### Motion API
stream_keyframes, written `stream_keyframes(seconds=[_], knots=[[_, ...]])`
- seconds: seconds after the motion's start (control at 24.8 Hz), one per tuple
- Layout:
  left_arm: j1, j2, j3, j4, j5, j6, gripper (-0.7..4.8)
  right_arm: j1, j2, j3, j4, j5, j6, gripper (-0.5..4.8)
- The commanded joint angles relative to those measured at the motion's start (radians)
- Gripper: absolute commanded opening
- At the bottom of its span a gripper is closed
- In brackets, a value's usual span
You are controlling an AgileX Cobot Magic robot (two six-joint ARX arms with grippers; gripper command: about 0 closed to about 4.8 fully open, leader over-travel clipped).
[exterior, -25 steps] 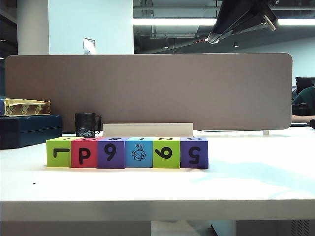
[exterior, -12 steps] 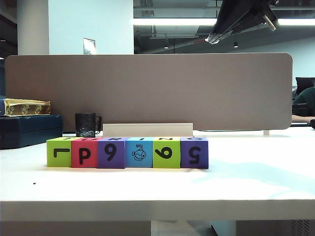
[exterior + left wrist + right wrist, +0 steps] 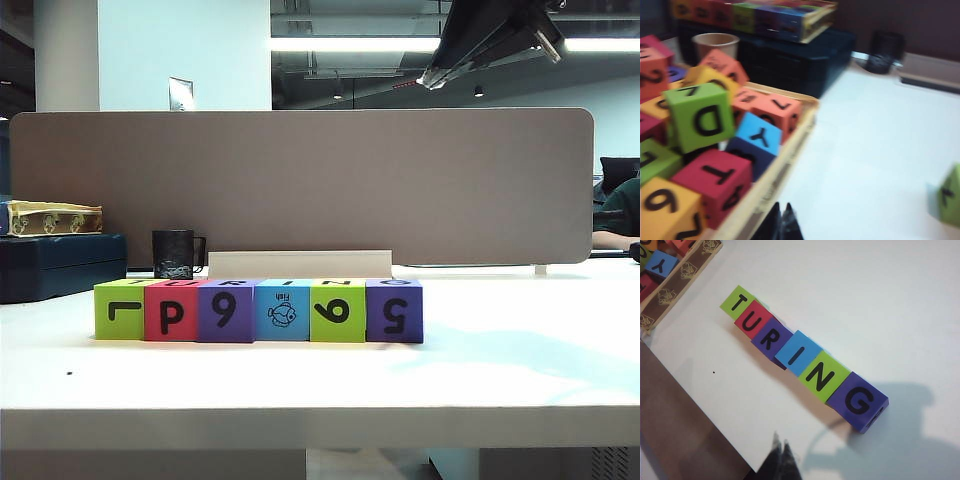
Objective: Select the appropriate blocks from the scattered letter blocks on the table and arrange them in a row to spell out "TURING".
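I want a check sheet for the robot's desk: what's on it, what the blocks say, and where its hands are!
Surface: white table, bare beside the row.
Job's things: six letter blocks side by side in a row, top faces reading TURING; first block lime green, last purple.
Clutter: tray of spare blocks on the table, black mug behind the row, dark box.
Grippers: left tool shut, empty, by the tray's edge; right tool shut, empty, above the near table edge, clear of the row.
Cables: nothing seen.
Surroundings: brown-grey divider panel; a person's arm at the far right.
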Motion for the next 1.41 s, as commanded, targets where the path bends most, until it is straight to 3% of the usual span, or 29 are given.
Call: stream_keyframes(seconds=[0.04, 0.12, 0.48, 1.41], knots=[[0.000, -0.003, 0.003, -0.080, 0.172, 0.091, -0.05, 0.001, -0.003, 0.002, 0.010, -0.002, -0.003, -0.01], [0.000, -0.003, 0.003, -0.100, 0.224, 0.094, -0.05, 0.001, -0.003, 0.002, 0.010, -0.002, -0.003, -0.01], [0.000, -0.003, 0.003, -0.097, 0.225, 0.058, -0.05, 0.001, -0.003, 0.002, 0.010, -0.002, -0.003, -0.01], [0.000, -0.003, 0.003, -0.093, 0.225, 0.061, -0.05, 0.001, -0.003, 0.002, 0.017, 0.008, -0.032, -0.01]])
